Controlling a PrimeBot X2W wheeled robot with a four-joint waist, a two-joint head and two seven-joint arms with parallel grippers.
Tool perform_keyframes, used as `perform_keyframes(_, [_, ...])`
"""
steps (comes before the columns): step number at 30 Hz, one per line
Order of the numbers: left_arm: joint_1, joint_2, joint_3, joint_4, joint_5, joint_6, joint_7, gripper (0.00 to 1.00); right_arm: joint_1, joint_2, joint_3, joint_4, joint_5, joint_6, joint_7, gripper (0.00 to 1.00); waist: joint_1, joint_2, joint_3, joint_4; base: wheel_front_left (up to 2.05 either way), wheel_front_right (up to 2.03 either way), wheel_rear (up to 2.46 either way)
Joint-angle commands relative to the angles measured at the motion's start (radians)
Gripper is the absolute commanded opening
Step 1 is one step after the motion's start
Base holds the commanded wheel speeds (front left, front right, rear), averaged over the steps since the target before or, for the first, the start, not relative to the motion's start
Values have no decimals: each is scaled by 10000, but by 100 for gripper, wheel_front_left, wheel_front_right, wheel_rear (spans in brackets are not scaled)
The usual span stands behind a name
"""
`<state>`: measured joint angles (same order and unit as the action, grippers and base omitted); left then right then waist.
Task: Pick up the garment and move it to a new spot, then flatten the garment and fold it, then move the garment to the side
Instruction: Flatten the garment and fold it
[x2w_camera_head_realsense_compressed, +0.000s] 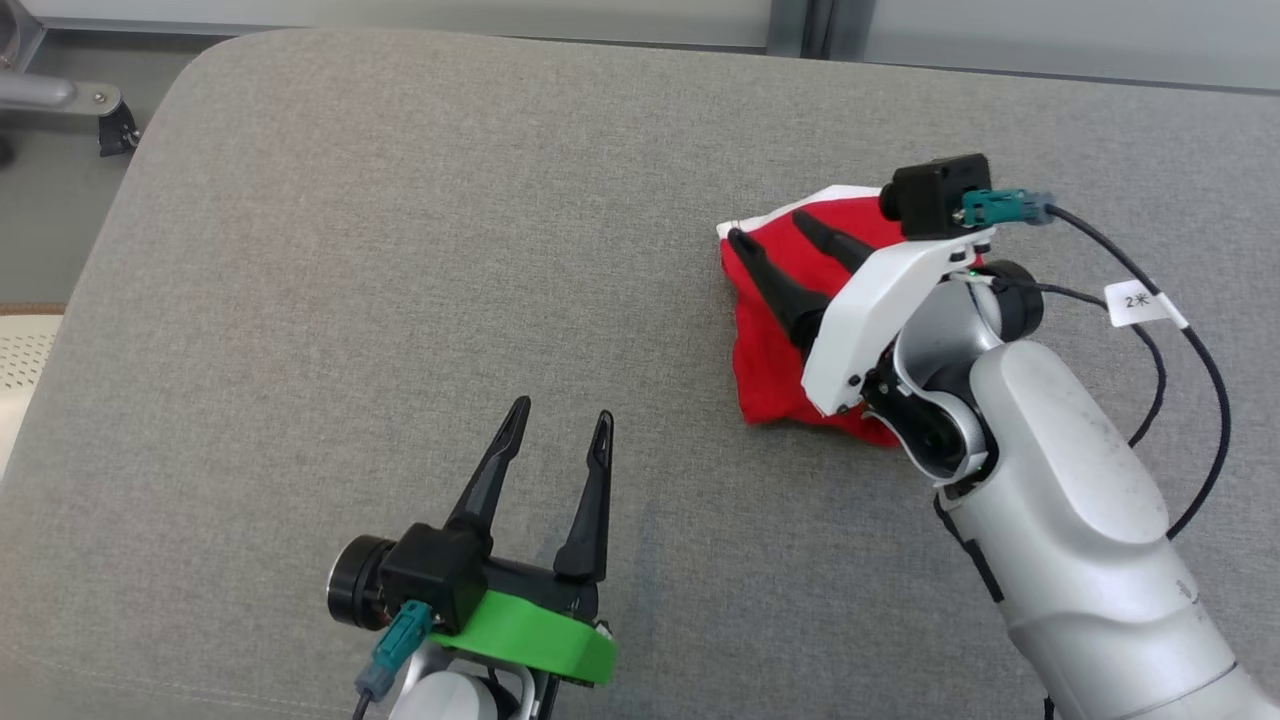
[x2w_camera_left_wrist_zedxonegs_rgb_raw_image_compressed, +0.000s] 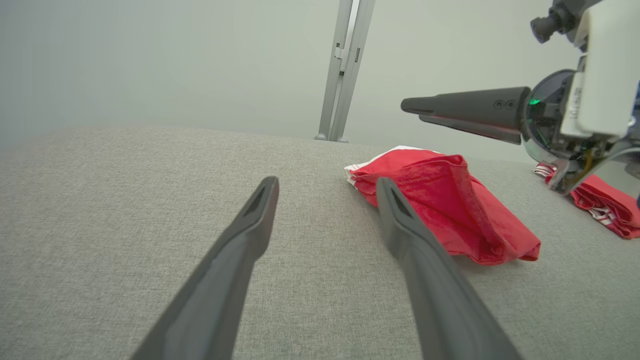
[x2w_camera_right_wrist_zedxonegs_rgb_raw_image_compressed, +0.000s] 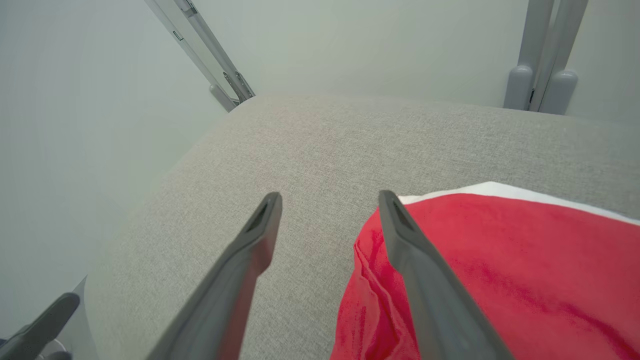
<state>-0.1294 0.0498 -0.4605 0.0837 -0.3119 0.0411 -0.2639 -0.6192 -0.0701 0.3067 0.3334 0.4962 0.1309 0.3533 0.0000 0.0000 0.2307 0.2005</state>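
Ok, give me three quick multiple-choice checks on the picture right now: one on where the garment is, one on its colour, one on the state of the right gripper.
1. In the head view, where on the grey table does the garment lie?
A. far left corner
B. right side
C. hanging off the near edge

2. What colour is the garment mainly?
A. blue
B. green
C. red

3. How is the right gripper?
A. open, above the garment
B. shut on the garment
C. shut, pressed flat on bare table

Answers:
1 B: the garment sits right of centre, beneath the right gripper.
2 C: it is red with a white edge.
3 A: the right wrist view shows its fingers spread apart, and the left wrist view shows them clear above the garment.
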Motion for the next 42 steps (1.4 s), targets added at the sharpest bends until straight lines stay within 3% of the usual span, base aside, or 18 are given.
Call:
perform_keyframes(1, [25, 20, 6, 32, -62, 50, -1, 100, -101, -160, -113, -286, 120, -9, -364, 100, 0, 0, -106, -103, 0, 0, 0])
perform_keyframes(9, [192, 20, -60, 47, -103, 30, -1, 100, 593, -1712, -1616, -1010, 32, -6, -1748, 100, 0, 0, -434, -229, 0, 0, 0])
perform_keyframes(14, [426, 22, 104, -8, -50, 82, -1, 100, 1600, -2263, -2181, -900, -346, -6, -2674, 100, 0, 0, -732, -350, 0, 0, 0])
perform_keyframes(26, [1397, 22, 1701, -259, 450, 184, -1, 100, 4081, -1773, -1525, -561, -248, -6, -5846, 100, 0, 0, -1969, -1326, 0, 0, 0])
perform_keyframes(42, [2570, 22, 2686, -762, 1254, 144, -1, 100, 6633, -896, -1922, -1986, -1676, -6, -6179, 100, 0, 0, -2886, -1655, 0, 0, 0])
